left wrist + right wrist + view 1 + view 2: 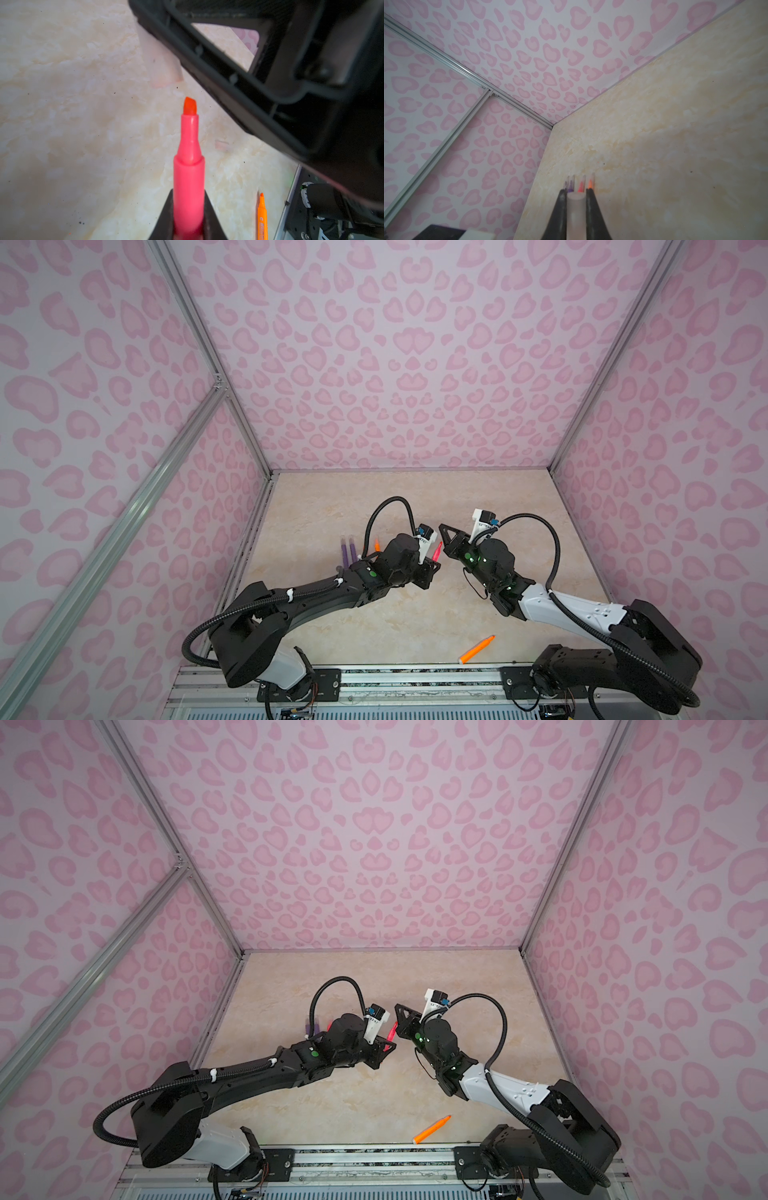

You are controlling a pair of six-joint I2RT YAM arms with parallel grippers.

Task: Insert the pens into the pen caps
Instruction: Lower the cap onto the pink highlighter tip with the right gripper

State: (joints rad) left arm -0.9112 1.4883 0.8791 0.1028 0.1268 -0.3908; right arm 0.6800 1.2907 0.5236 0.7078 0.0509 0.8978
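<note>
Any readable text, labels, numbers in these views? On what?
No text reads in full.
orange pen: white print along the barrel, left wrist view, too blurred to read.
white camera mount on the left arm: tiny dark marks, too small to read.
pink pen: no print shows.

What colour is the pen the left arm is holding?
Pink-red pen, orange-red tip; clearest in the left wrist view.

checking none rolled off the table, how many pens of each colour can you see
purple pens: 2
pink-red pens: 2
orange pens: 2
total: 6
</note>
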